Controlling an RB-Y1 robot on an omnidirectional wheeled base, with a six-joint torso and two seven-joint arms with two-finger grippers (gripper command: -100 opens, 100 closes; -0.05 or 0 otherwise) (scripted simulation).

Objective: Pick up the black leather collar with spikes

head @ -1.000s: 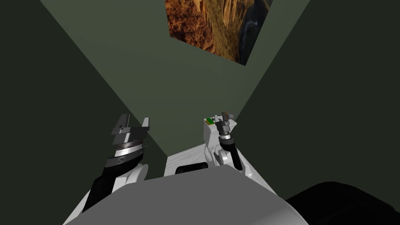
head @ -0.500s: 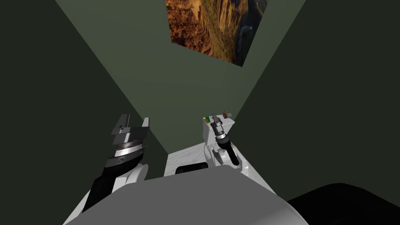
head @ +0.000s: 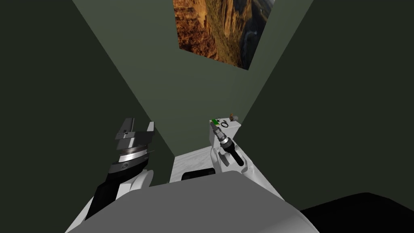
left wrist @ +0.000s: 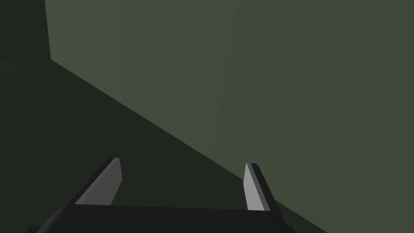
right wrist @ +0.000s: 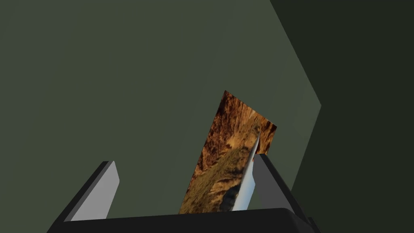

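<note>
A small black ring, the collar (head: pixel 224 125), lies on top of a narrow white stand (head: pixel 237 128) ahead and to my right. My right gripper (head: pixel 214 127) hovers just short of the stand's near left corner, a little left of the collar and apart from it. In its wrist view the right gripper (right wrist: pixel 184 162) points up at the wall, open, with nothing between its fingers. My left gripper (head: pixel 140 124) is raised at the left, away from the stand. It is also open and empty in the left wrist view (left wrist: pixel 184 162).
A green item (head: pixel 214 121) and a small brown item (head: pixel 231 117) share the stand's top with the collar. Dark green walls close in on both sides. A framed canyon picture (head: pixel 220 32) hangs on the far wall. A black area (head: pixel 364 210) lies low on the right.
My right arm has drawn back and left from over the stand's top, uncovering the collar. The head view has shifted slightly. The left arm has not moved.
</note>
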